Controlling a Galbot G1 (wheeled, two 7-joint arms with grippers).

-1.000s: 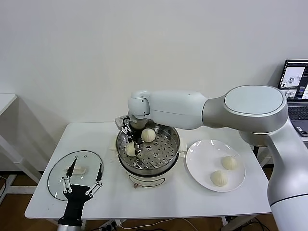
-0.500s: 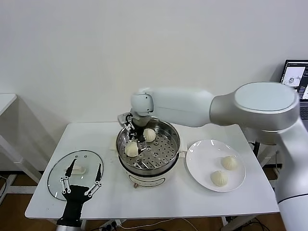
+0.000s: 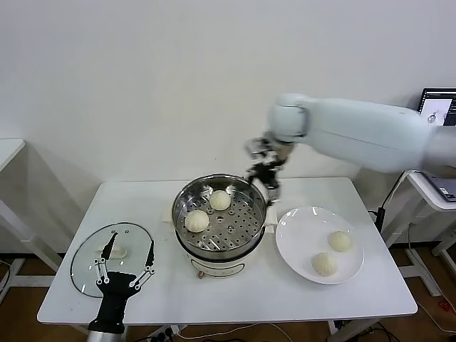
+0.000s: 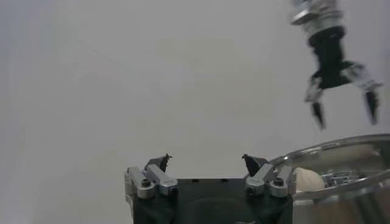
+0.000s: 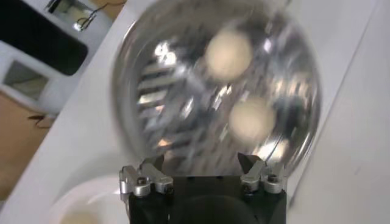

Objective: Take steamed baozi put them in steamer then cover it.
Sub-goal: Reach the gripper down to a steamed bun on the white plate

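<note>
Currently right gripper (image 3: 263,179) hung empty above steamer (image 3: 220,222) rim on plate side, jaws wide open. Two baozi in steamer (image 3: 208,211) sat on perforated tray; two baozi on plate (image 3: 333,252) lay beyond steamer, on white plate (image 3: 299,235). Likely step: fetch third bun. Advice: approach from straight above, centre jaws over dome, close gently so soft dough was not dented. Left gripper (image 3: 126,273) waited over cover (image 3: 89,263) on table (image 3: 249,296) opposite plate, jaws open, gripping nothing.
</note>
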